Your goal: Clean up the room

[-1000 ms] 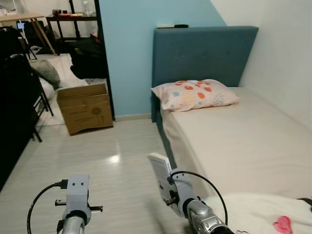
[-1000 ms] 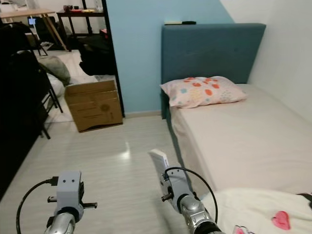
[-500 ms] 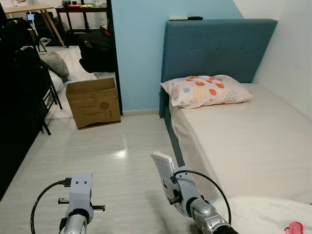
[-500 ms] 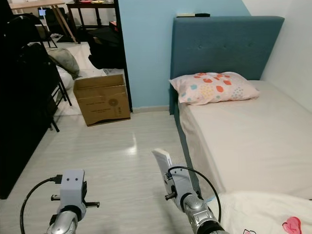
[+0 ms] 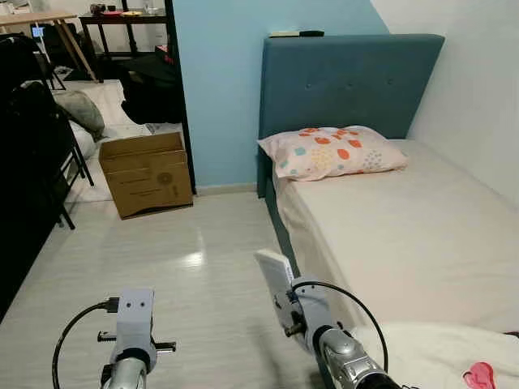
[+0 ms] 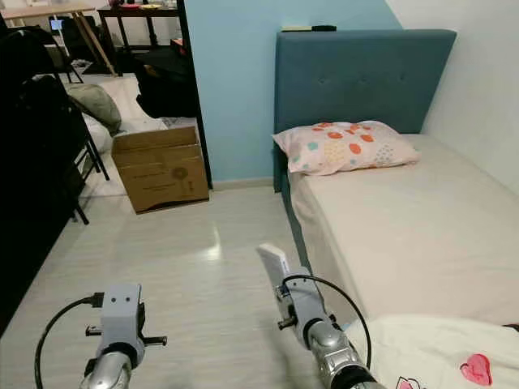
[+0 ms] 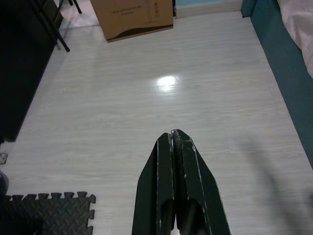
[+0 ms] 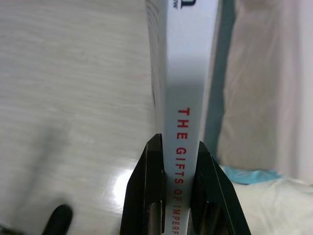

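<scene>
- Two grippers face you: your right gripper (image 8: 177,161) pinches a white book (image 8: 188,93) by its spine, upright over the floor (image 5: 195,267) beside the bed (image 5: 405,235).
- Your left gripper (image 7: 175,142) is pressed together, empty, above the floor.

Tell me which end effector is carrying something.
The right end effector, shut on a white book with red spine lettering. The left end effector is shut on nothing.

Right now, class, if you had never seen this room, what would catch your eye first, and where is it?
First, the white book clamped upright in the right pincer, held over the floor beside the bed. Next, the spotted pillow against the teal headboard. Then the cardboard box on the floor by the blue wall.
</scene>
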You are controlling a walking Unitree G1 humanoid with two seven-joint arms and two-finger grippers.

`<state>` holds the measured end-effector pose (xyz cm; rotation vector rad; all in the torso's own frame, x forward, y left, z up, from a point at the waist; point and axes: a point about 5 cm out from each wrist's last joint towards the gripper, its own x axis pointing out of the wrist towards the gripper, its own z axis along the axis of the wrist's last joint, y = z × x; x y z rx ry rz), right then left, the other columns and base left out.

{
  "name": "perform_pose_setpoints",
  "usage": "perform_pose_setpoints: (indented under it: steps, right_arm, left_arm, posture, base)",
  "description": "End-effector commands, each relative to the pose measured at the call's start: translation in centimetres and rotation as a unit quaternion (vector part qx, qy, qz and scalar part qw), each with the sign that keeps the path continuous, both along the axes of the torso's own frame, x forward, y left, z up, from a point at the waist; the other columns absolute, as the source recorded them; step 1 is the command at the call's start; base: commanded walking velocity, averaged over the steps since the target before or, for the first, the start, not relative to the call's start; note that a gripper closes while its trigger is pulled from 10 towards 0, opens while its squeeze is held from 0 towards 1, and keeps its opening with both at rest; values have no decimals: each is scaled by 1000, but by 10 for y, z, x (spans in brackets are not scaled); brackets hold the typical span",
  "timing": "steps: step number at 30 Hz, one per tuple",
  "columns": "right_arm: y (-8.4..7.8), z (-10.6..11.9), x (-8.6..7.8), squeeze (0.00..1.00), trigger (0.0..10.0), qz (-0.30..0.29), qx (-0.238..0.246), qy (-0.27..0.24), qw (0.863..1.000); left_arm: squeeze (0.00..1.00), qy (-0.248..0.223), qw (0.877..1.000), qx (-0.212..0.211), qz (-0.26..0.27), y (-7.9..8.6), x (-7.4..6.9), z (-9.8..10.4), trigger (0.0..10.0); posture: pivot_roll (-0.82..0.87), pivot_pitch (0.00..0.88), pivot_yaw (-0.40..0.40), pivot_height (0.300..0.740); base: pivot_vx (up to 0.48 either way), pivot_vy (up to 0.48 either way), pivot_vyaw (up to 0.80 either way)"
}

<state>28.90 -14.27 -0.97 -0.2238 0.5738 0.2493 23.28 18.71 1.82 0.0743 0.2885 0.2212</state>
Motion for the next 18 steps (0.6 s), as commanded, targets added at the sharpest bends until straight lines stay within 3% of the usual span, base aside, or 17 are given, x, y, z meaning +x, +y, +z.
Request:
perform_pose_setpoints:
  steps: [1, 6, 18]
  right_arm:
    - [-2, 11, 9, 0, 10000, -5, 1, -31, 999]
    - [-8, 14, 10, 0, 10000, -22, 10, -32, 999]
    - [-8, 14, -4, 0, 10000, 7, 37, -25, 999]
  left_arm:
    - [0, 4, 1000, -6, 5, -2, -2, -4, 10000]
    - [0, -1, 1000, -1, 6, -4, 3, -2, 10000]
    - [0, -34, 999, 12, 7, -6, 26, 14, 10000]
  posture:
    - [-31, 0, -37, 740]
    - [-45, 0, -29, 740]
    - [-55, 0, -17, 740]
  base:
    - [0, 0, 0]
    - [0, 0, 0]
    - [0, 0, 0]
